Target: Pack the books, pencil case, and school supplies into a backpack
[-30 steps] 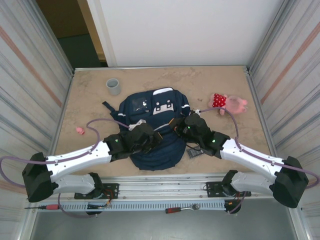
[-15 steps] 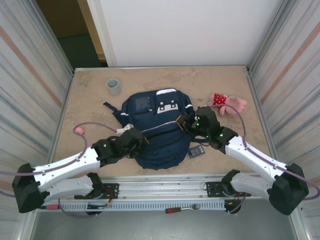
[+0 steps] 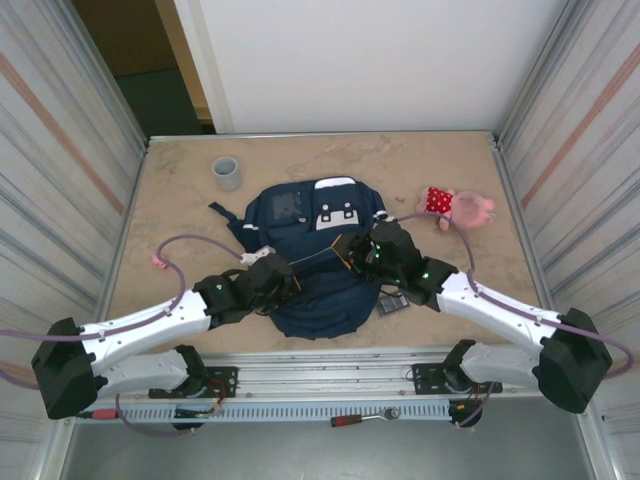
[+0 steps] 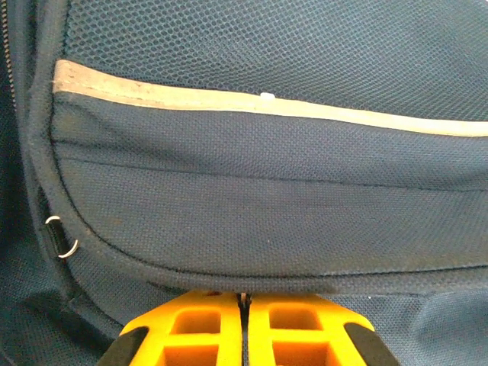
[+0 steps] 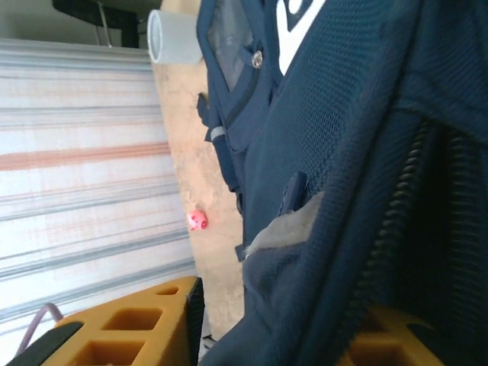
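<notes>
A large navy backpack of woven mesh fabric is seen lying front up in the middle of the sandy, stone-patterned table. A thin pale stripe is stitched across its front pocket, a rounded piped seam runs below that, and a small metal ring is fixed at the pocket's left edge. Coarse zip teeth are shown along a fold in the right wrist view. A dark grey flat piece with a grid-like face lies on the table just beside the backpack's right edge. A round grey cup and a pink and red plush toy are set apart from the backpack, toward the far side.

The left gripper is clenched, its yellow moulded fingers pressed together at the pocket's lower seam; whether fabric is nipped cannot be told. The right gripper is held parted, with a bulk of backpack fabric between its jaws.

Since half a second ago, the right gripper has been brought inward from the backpack's right edge, while the left gripper is hardly shifted.

The white patches carry dark marks too small to be read.
</notes>
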